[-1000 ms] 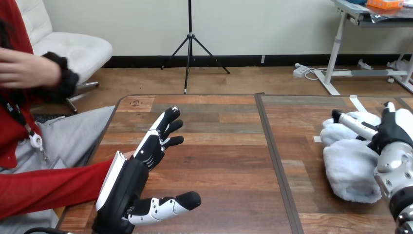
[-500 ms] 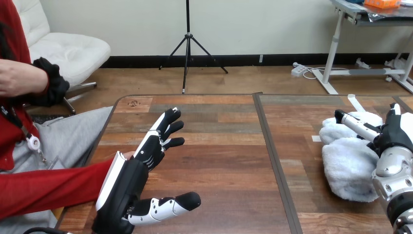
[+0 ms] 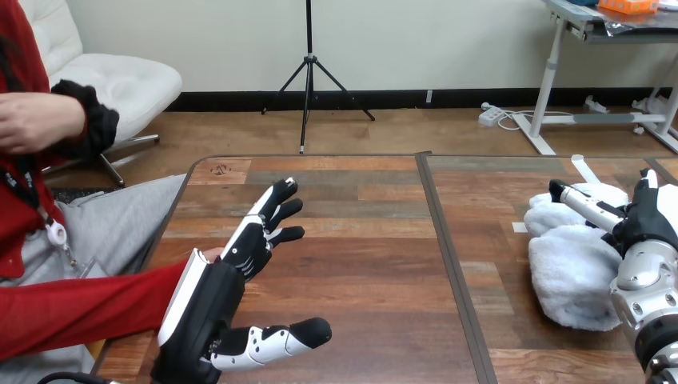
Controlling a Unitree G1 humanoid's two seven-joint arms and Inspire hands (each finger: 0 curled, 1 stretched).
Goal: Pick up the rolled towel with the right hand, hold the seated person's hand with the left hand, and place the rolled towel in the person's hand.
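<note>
The fluffy, pale, lumpy rolled towel (image 3: 572,280) lies under the right hand (image 3: 646,218), fingers straight; left hand (image 3: 204,308) fingers spread.

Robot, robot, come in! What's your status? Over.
Left hand open, empty. Right hand on rolled towel, towel lying on table. Person's hand raised, away from table.

Table (image 3: 376,264): wood planks, smooth, faint sheen. Towel (image 3: 572,276), right edge: fluffy pale cloth, matt. Left hand (image 3: 206,310), right hand (image 3: 644,218): black and white plastic shells, glossy. Right forearm (image 3: 640,276): silver metal, satin.
</note>
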